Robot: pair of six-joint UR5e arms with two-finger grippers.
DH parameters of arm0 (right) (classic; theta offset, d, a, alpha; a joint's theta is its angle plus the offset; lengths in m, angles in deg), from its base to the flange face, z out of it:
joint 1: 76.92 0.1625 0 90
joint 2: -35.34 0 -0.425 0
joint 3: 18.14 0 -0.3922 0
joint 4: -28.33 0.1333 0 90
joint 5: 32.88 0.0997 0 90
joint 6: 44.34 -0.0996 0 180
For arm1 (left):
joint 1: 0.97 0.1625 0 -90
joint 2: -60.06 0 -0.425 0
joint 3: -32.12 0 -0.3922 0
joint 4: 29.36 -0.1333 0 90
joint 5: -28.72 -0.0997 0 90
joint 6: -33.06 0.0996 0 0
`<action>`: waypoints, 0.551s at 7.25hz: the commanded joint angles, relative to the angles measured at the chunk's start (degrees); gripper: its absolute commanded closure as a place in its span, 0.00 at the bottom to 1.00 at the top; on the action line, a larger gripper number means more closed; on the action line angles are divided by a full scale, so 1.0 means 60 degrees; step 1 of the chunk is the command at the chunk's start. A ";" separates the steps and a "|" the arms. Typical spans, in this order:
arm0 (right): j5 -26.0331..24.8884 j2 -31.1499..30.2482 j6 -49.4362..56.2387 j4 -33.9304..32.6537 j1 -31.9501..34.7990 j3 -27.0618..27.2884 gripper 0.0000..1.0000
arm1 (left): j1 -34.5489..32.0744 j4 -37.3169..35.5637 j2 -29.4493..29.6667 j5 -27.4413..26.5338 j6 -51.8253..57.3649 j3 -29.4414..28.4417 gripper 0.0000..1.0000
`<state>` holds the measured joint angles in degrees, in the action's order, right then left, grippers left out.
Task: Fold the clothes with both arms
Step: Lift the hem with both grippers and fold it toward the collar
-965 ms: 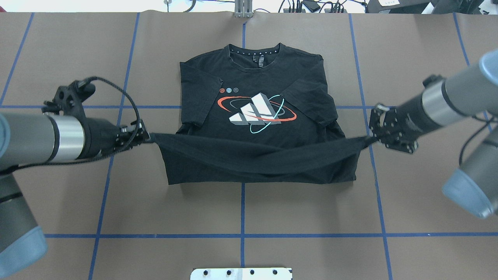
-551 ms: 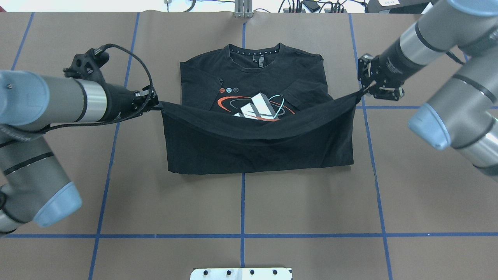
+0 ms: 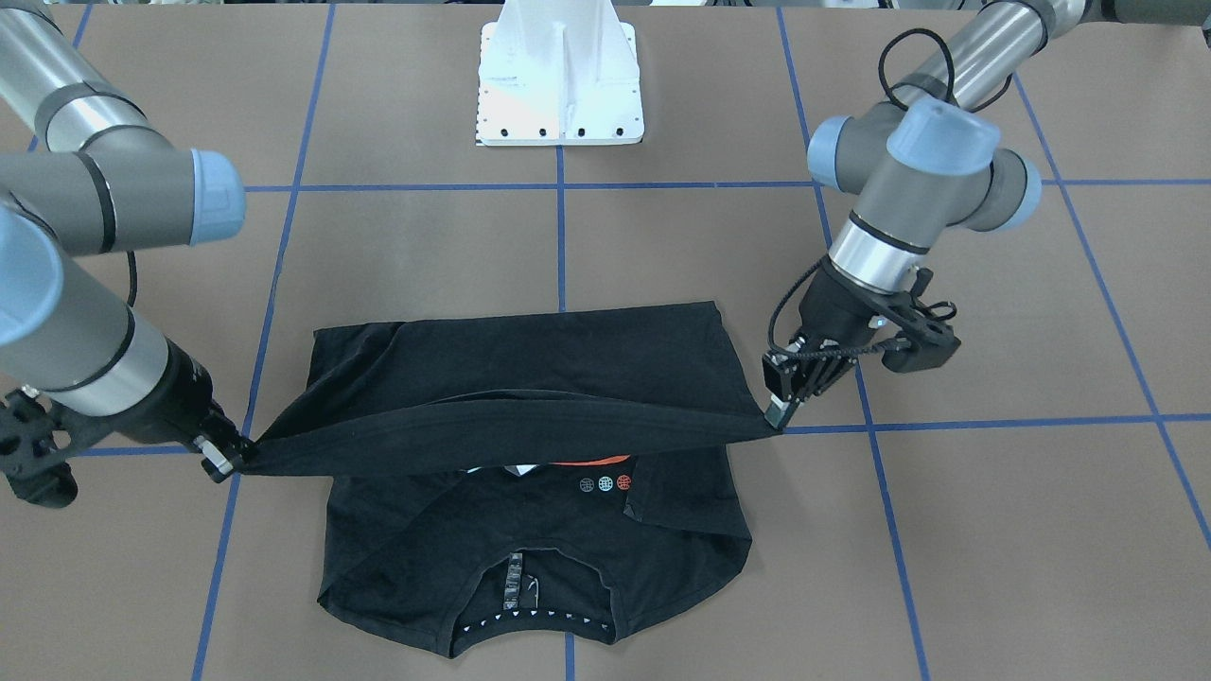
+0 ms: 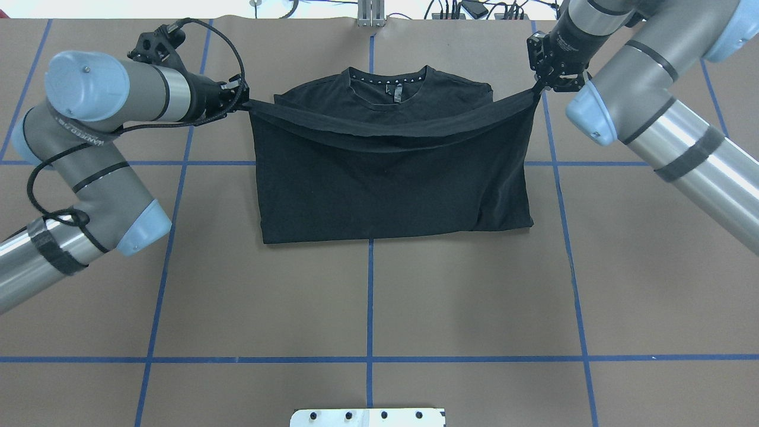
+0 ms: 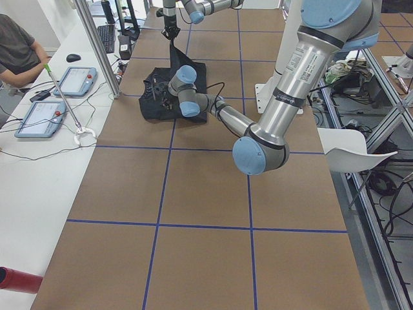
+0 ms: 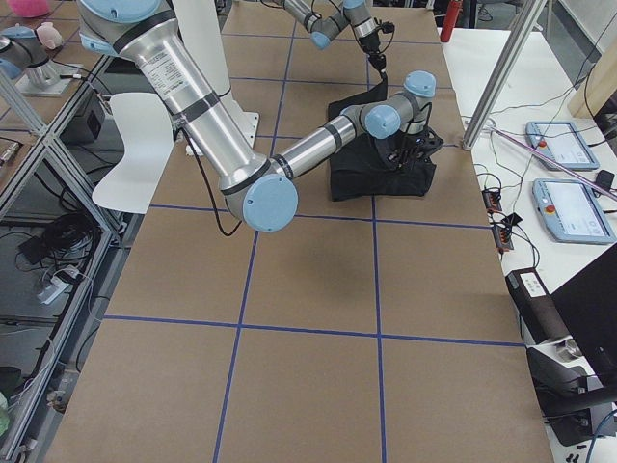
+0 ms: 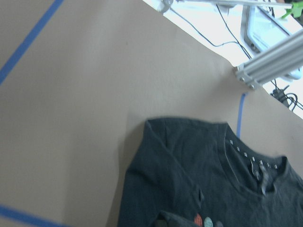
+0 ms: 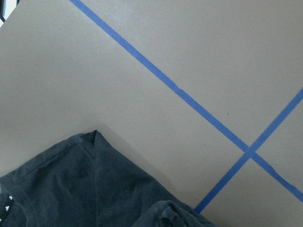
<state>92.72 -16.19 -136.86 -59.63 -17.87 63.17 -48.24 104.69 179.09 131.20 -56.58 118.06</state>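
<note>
The black T-shirt point(image 4: 391, 184) lies flat mid-table with its collar point(image 4: 386, 80) at the far side. Its lower half is folded up over the chest, hiding the logo in the overhead view. My left gripper point(image 4: 243, 102) is shut on one hem corner. My right gripper point(image 4: 541, 86) is shut on the other. The hem edge point(image 4: 385, 127) hangs taut between them just above the shoulders. From the front, the left gripper point(image 3: 778, 416) and right gripper point(image 3: 227, 459) hold the edge over the three dots point(image 3: 605, 483). Both wrist views look down on the T-shirt point(image 7: 199, 179) point(image 8: 85, 189).
The white pedestal point(image 3: 560, 76) stands at the near edge of the brown, blue-taped table point(image 4: 367, 308). An aluminium post point(image 4: 370, 15) and cables line the far edge. Tablets are at the side bench.
Both grippers have carried the hem away from the robot toward the collar. The fold now covers the logo, and the arms have reached further out over the table.
</note>
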 commanded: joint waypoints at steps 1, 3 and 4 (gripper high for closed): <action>-0.0685 0.0631 0.0304 0.0084 -0.0129 -0.1183 1.00 | -0.0266 0.1235 0.0564 -0.0188 0.0131 -0.1732 1.00; -0.1142 0.0897 0.0275 0.0988 -0.0479 -0.2033 1.00 | -0.0267 0.1592 0.0904 -0.0452 0.0116 -0.2543 1.00; -0.1549 0.0898 0.0260 0.1399 -0.0742 -0.2357 0.94 | -0.0267 0.1682 0.0947 -0.0497 0.0116 -0.2691 0.71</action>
<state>85.83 -11.11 -135.24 -54.25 -20.64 51.71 -49.80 113.64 184.26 128.71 -55.87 103.69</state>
